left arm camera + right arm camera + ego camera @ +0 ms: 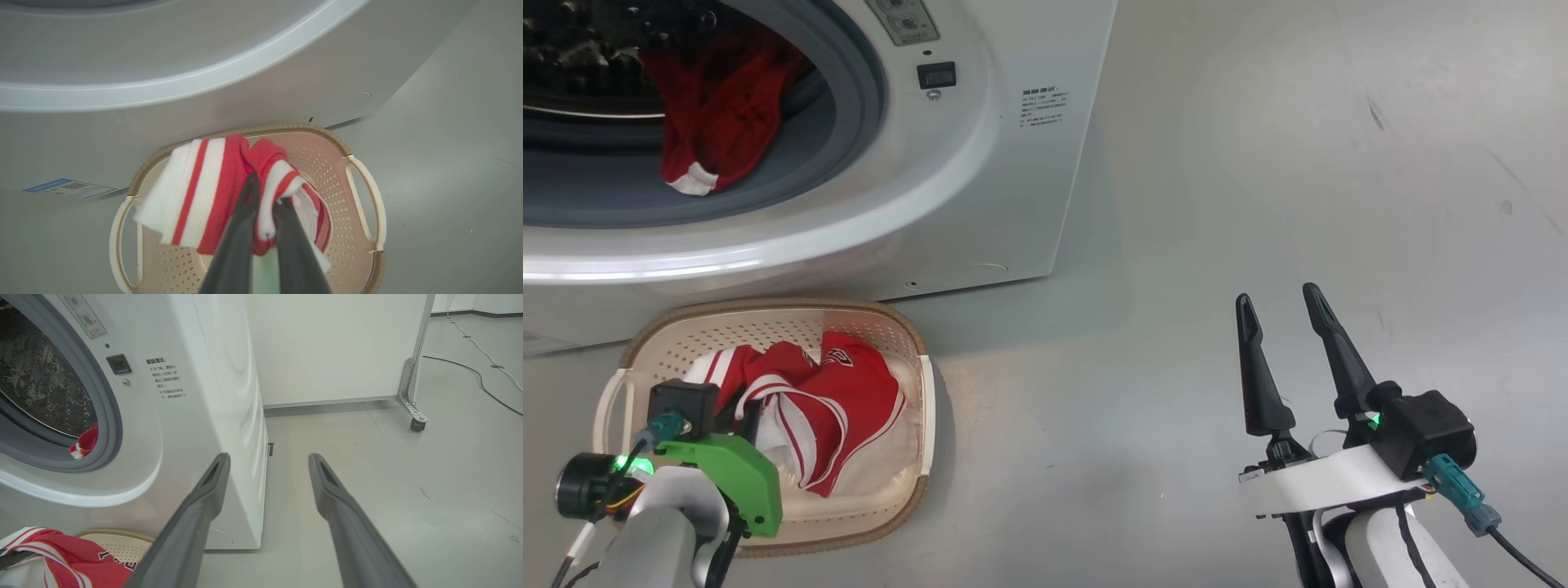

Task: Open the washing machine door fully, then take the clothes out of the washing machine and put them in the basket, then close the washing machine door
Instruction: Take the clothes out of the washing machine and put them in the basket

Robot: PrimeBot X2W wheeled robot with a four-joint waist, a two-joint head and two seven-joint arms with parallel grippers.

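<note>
Clothes [825, 408] are bunching in the basket [913, 384], near left, just in front of the washing machine [980, 163]. Left gripper [267, 192] is clenching a fold of the red-and-white fabric above the basket; right gripper [1277, 296] is idling, spread wide and empty, over bare floor on the right. Another red garment [719, 114] is draping at the drum's lip. Danger is looming: cloth snagging on a finger at release could get dragged out over the rim.
</note>
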